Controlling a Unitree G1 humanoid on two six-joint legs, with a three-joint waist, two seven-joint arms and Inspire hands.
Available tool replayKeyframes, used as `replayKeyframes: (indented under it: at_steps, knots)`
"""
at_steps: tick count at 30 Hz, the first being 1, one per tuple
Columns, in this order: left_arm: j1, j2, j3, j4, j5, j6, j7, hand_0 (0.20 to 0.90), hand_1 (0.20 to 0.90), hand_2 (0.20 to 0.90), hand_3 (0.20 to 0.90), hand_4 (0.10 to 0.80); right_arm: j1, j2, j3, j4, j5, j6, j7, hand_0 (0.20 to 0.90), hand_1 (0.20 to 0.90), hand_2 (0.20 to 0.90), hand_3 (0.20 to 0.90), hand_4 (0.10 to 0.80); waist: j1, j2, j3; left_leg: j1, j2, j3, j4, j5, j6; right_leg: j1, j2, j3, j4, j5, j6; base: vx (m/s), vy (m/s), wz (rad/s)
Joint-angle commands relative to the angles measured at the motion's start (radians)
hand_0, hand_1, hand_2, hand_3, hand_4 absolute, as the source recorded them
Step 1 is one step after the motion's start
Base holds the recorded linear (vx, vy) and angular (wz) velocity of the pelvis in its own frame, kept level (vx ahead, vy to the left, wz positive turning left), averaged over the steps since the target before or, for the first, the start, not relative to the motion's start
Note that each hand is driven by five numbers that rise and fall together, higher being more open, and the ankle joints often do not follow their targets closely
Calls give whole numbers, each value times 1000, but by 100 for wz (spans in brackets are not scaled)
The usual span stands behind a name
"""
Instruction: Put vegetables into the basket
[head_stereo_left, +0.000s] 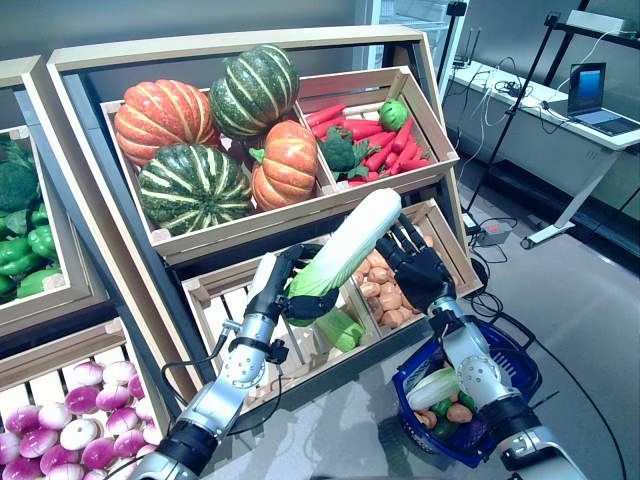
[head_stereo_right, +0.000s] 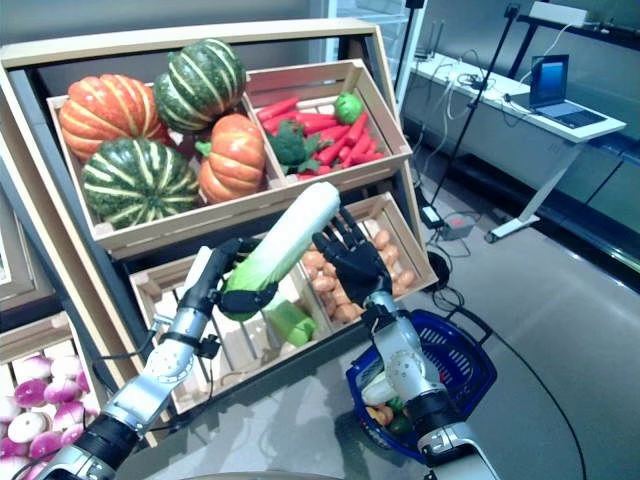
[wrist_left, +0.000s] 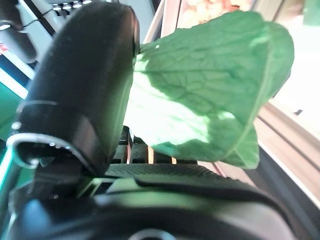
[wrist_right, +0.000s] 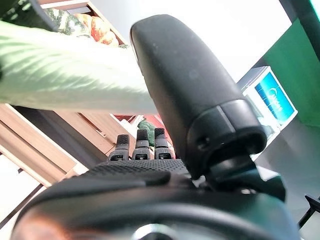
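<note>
I had the cabbage (head_stereo_left: 345, 250) clamped by its green leafy end in the left hand (head_stereo_left: 283, 290), fingers curled round it, white end angled up toward one o'clock in front of the wooden rack (head_stereo_left: 240, 45). The right hand (head_stereo_left: 412, 262) stood just beside the stalk with fingers spread and straight, holding nothing. The blue basket (head_stereo_left: 515, 360) sat on the grey floor (head_stereo_left: 590, 300) at five o'clock, already holding a few vegetables. My worry: gripped only by soft leaves, the long cabbage could tip or slide out, or fall outside the basket. At two o'clock stood a white desk (head_stereo_left: 560, 125) with a laptop (head_stereo_left: 592, 95).
</note>
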Motion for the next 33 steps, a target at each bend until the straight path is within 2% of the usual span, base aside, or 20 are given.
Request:
replayKeyframes:
  at_steps: [1,13,23,27,33]
  knots:
    - [-221,36,-19,-85,49,-176,72,300,300,300,300,400,-147,11,-27,-12,82,-25,19,900,900,900,900,800,1,9,-51,-8,-33,9,3,-80,30,-4,2,-13,15,-11,-27,0,0,0]
    - [-223,50,-79,-87,88,-181,44,300,300,300,300,400,-173,19,4,-41,120,-35,86,900,900,900,900,800,-3,10,-49,-7,-27,11,2,-80,25,-5,1,-6,15,-15,-24,0,0,0]
    - [-196,45,-102,-34,38,-149,-9,300,300,300,300,400,-205,23,0,-158,111,-54,168,900,900,900,900,800,-2,8,-46,-10,-26,12,4,-80,25,-6,0,-1,16,-18,-24,0,0,0]
    - [-191,52,-110,-4,51,-159,-27,300,300,300,300,400,-217,11,-4,-209,110,-68,199,900,900,900,900,800,-2,7,-48,-14,-25,10,5,-79,25,-9,-1,2,16,-18,-22,0,0,0]
    - [-207,66,-127,-22,110,-195,-29,300,300,300,300,400,-227,-1,-2,-227,64,-96,183,900,900,900,900,800,-6,8,-48,-17,-24,9,6,-79,26,-12,0,8,16,-17,-22,0,0,0]
